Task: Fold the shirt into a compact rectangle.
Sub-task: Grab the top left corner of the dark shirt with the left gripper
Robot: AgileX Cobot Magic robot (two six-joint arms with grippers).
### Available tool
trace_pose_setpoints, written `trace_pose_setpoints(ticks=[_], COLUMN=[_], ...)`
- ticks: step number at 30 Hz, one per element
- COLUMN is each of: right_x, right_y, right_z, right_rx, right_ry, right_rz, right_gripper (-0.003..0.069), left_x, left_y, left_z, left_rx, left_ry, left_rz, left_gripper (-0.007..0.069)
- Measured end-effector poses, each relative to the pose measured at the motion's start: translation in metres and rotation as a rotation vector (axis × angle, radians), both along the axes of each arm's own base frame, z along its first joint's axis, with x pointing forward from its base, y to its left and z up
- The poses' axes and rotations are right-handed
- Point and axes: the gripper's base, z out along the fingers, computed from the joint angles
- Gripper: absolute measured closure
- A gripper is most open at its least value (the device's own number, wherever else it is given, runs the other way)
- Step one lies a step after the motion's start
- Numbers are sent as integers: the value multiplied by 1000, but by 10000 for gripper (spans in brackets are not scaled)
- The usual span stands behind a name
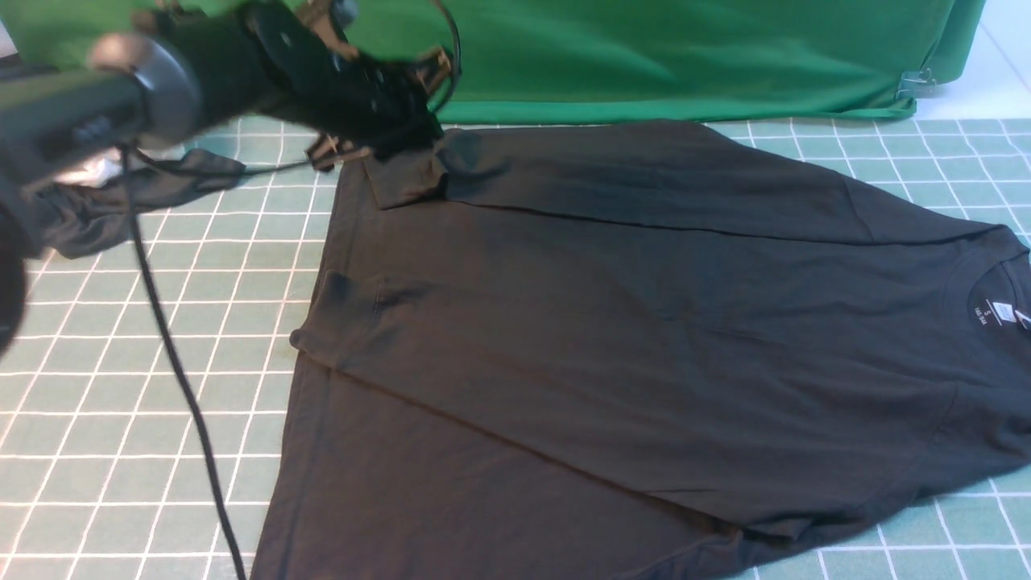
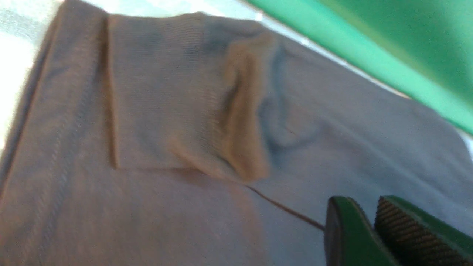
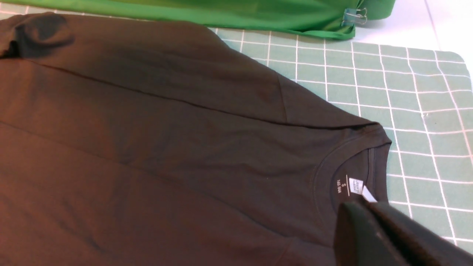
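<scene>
The black shirt (image 1: 628, 346) lies spread on the grid mat, collar to the right with its white neck label (image 1: 1001, 310). A long strip along its far side is folded over onto the body. At the far left hem lies the cuff of the folded-in sleeve. My left gripper (image 1: 378, 145) hovers just above that cuff. In the left wrist view its green fingers (image 2: 364, 202) stand slightly apart over the shirt (image 2: 147, 111) with nothing between them. My right gripper (image 3: 360, 205) is shut well above the collar. No cloth shows between its fingers.
A green backdrop cloth (image 1: 644, 56) hangs along the far edge, pinned by a binder clip (image 3: 354, 16). A smaller dark grey garment (image 1: 121, 205) lies at the far left under my left arm. A black cable (image 1: 177, 370) trails across the mat (image 1: 121, 403).
</scene>
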Motion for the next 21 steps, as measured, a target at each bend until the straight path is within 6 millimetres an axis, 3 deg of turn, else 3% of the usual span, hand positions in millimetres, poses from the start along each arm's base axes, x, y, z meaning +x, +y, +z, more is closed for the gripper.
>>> trace_pose_setpoints(ticks=[6, 10, 14, 21], right_x=[0, 0, 0, 0], right_y=[0, 0, 0, 0], right_z=[0, 0, 0, 0], right_rx=[0, 3, 35, 46], right_ry=[1, 1, 5, 7], right_rz=[0, -2, -20, -26], right_gripper=[633, 632, 630, 625], left_x=[20, 34, 46, 48], left_y=[2, -7, -21, -24], left_z=[-28, -39, -52, -56], left_rx=[59, 88, 111, 191], left_ry=[-70, -99, -121, -93], left_rz=[14, -23, -63, -133], left_gripper=[323, 236, 217, 265])
